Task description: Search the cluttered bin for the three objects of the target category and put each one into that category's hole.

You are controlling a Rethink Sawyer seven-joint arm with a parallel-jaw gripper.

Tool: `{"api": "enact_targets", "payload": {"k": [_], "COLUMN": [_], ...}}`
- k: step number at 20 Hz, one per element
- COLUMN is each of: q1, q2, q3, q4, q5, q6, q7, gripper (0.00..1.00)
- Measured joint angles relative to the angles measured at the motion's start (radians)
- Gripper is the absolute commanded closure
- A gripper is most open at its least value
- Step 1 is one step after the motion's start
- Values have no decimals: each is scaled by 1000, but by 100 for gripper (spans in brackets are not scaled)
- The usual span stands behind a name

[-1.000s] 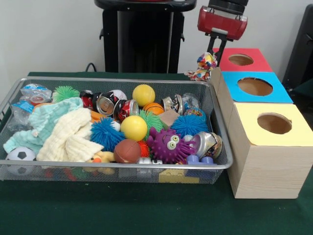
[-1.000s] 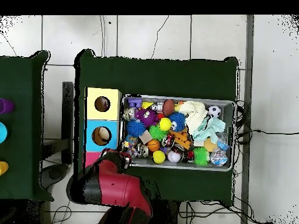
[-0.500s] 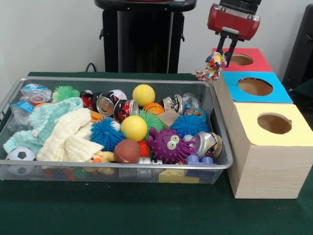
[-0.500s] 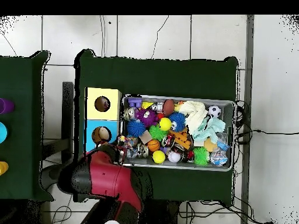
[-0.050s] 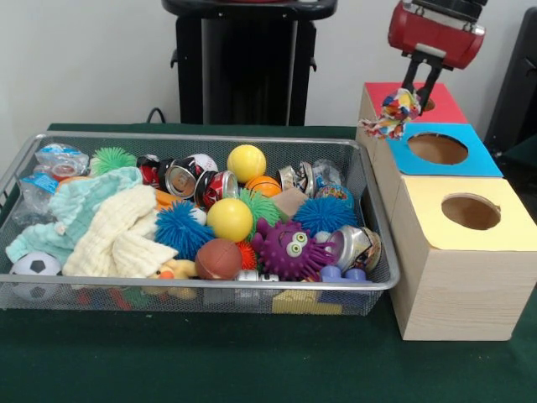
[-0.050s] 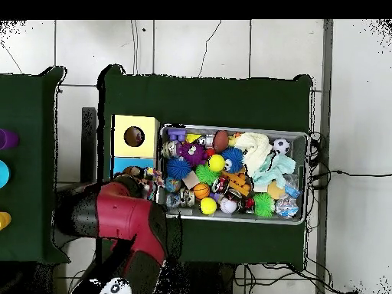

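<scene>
Gripper (image 5: pixel 417 95) shifted over red box (image 5: pixel 436 102), clamped on knotted multicolour rope toy (image 5: pixel 393 113).

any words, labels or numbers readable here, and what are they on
None can be read.
Crushed cans in the wire bin: printed red and black, the lettering too blurred to make out.
Clear wrapper at the bin's corner: blue and red print, unreadable.
Red, blue and yellow box tops: plain colour, no writing.
Multicoloured rope toy held by the gripper: no text.
</scene>
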Motion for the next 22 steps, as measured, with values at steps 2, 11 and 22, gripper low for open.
{"api": "enact_targets", "payload": {"k": [2,11,22], "q1": [10,24,37], "q2": [19,88,146], "q3": [-13,-60,-82], "q4": [-42,-195,-290], "q5": [5,23,54], "q6": [32,109,110], "q7": [9,56,126], "gripper": [100,100,100]}}
